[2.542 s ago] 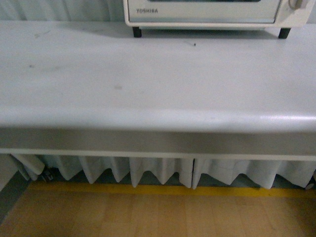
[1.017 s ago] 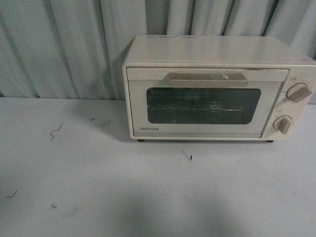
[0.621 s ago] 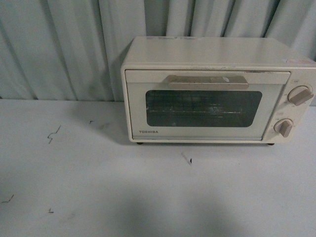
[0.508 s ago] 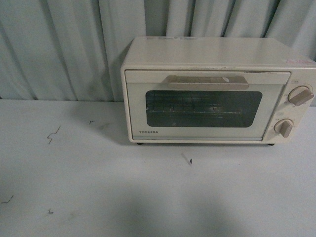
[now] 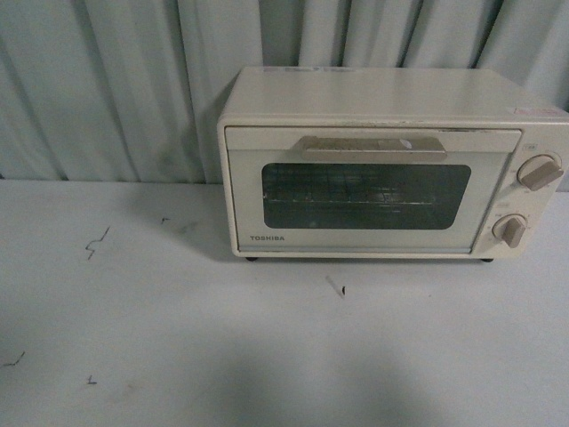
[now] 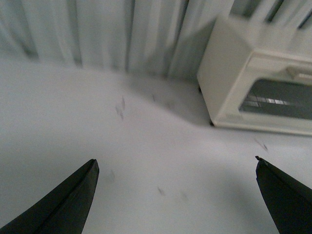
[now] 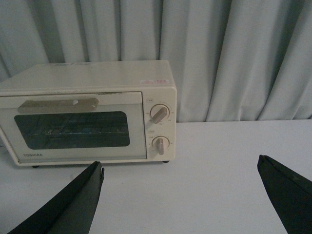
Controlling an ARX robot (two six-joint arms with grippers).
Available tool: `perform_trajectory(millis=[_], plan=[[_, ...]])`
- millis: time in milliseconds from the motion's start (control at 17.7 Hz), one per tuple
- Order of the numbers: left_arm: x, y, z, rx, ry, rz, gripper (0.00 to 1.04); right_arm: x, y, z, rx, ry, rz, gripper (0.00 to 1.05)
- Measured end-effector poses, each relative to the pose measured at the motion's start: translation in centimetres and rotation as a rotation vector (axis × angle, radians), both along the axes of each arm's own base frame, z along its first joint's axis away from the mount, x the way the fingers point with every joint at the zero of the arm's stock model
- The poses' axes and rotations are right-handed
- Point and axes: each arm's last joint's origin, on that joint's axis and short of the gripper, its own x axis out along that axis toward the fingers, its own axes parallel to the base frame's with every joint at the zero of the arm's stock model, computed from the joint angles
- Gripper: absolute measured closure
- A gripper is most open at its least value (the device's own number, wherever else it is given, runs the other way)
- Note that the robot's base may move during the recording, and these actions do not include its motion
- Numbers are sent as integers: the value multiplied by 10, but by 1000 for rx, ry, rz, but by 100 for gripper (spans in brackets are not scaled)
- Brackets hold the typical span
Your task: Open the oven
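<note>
Oven (image 5: 391, 160), shut, probably light enough to skid, best taken by the stiff bar handle (image 5: 373, 147) above its window (image 5: 364, 196); left gripper (image 6: 175, 160) and right gripper (image 7: 179, 160) gape empty.

Lab-like test booth: pale pleated drapes (image 5: 107, 89) behind scuffed white table (image 5: 178, 338).

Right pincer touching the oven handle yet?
Apart. Right wrist view: the right pincer, open, hangs short of the oven, bare table between them; nothing touches the handle.
</note>
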Motion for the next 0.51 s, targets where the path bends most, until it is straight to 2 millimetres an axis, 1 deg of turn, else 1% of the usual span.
perform_trajectory(millis=[56, 113, 169, 226, 282, 339, 452, 508], plan=[[15, -7, 7, -195, 145, 14, 7, 0, 0, 0, 0, 0, 1, 6], [32, -15, 6, -390, 215, 59, 7, 0, 0, 0, 0, 0, 1, 6], [47, -25, -2, -563, 285, 122, 7, 0, 0, 0, 0, 0, 0, 6], [65, -37, -15, -726, 368, 206, 7, 0, 0, 0, 0, 0, 1, 6], [77, -48, -25, -837, 416, 265, 7, 0, 0, 0, 0, 0, 1, 6], [87, -62, -35, -917, 455, 287, 7, 0, 0, 0, 0, 0, 1, 6], [97, -88, -56, -1040, 530, 331, 7, 0, 0, 0, 0, 0, 1, 6], [102, -105, -70, -1079, 574, 337, 7, 0, 0, 0, 0, 0, 1, 6]])
